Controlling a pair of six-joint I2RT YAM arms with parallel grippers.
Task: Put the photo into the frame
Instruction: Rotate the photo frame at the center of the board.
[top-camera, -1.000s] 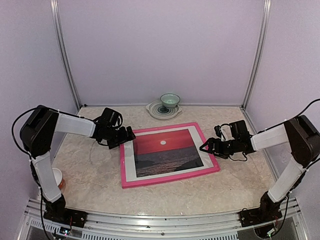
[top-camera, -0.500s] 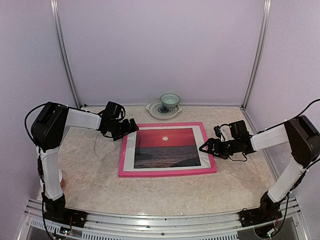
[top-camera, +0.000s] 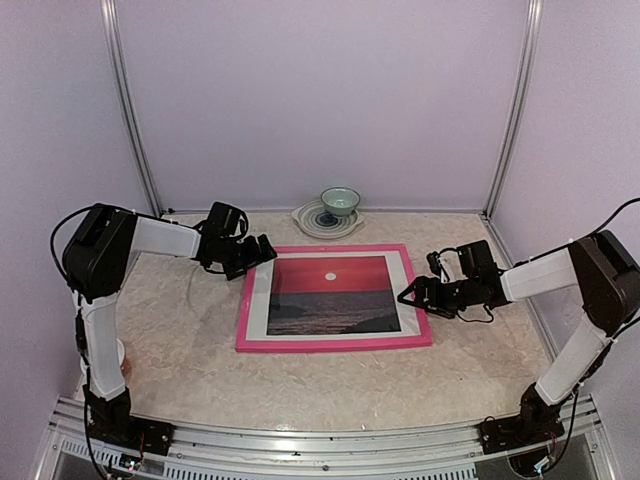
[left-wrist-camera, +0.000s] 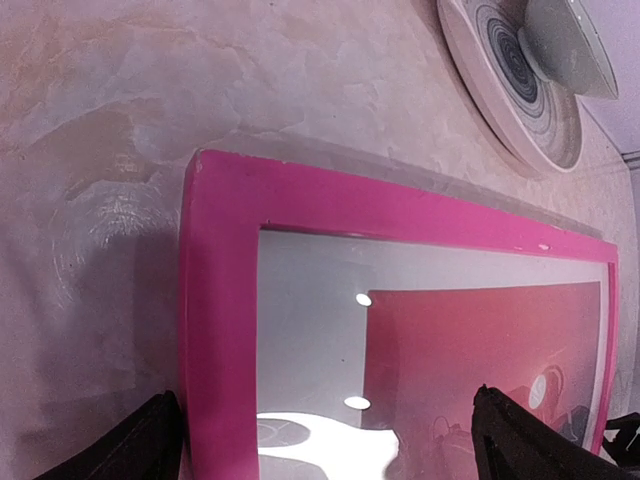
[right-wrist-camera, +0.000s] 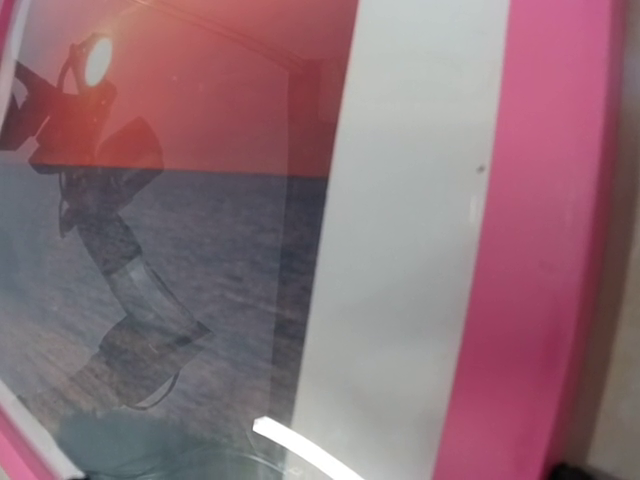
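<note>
Photo already sat inside frame, white mat round it, whole lot flat on table between my pincers. Left pincer spread wide, frame's far corner right under it, gripping nothing. Right pincer spread too, rail just ahead of tips. My guess: parked either side for squaring nudges, job near done.

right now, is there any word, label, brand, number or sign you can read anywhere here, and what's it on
No readable text in any view.
Frame: plain pink, no label or brand.
Photo: sunset only, no caption.
Plate: dark rings, a pattern, not writing.
Bowl: no mark showing.
</note>
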